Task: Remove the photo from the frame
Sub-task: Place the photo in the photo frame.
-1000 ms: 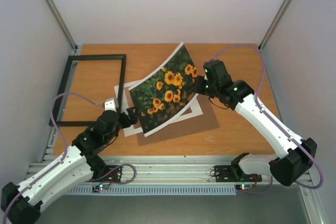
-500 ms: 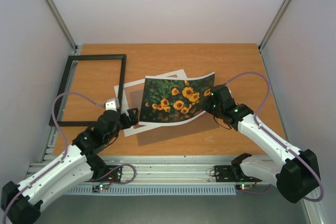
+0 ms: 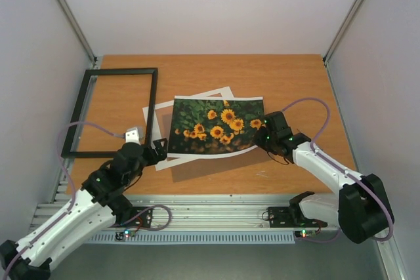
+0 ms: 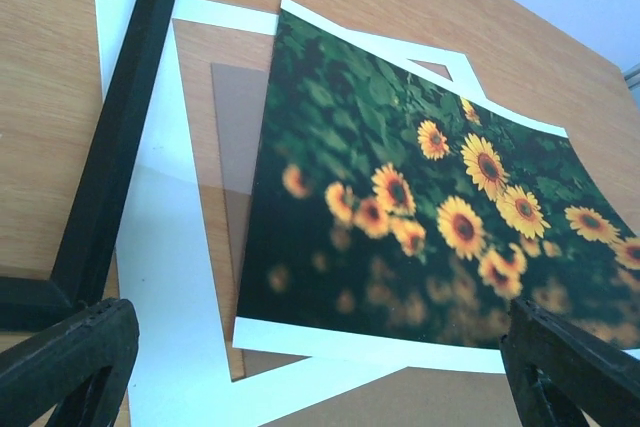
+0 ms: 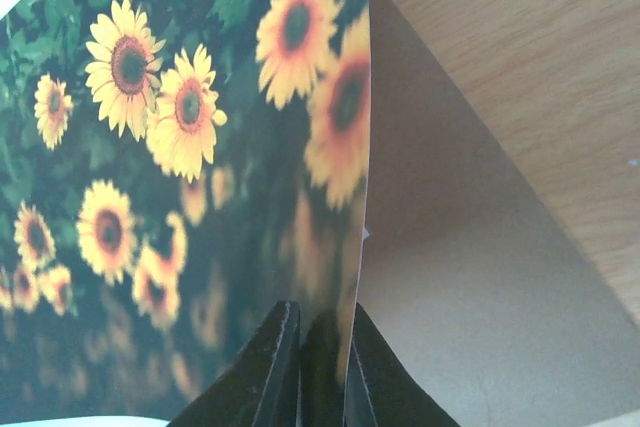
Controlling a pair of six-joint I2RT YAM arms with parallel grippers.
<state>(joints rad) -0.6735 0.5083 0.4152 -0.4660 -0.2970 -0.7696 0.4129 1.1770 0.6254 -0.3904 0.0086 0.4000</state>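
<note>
The photo of sunflowers lies nearly flat over the white mat and the brown backing board. My right gripper is just opening at the photo's right edge; the wrist view shows the print loose between the slightly parted fingertips. The black frame lies at the left with bare table showing through it. My left gripper is open just left of the photo's near left corner; its fingers stand wide apart, the photo beyond them, untouched.
The table's front edge and metal rail run just below the backing board. Grey walls close in both sides. The frame's right bar crosses the mat in the left wrist view.
My right gripper has lowered the photo from steeply tilted to almost flat and drawn it nearer. My left gripper has pulled back slightly toward the near edge.
</note>
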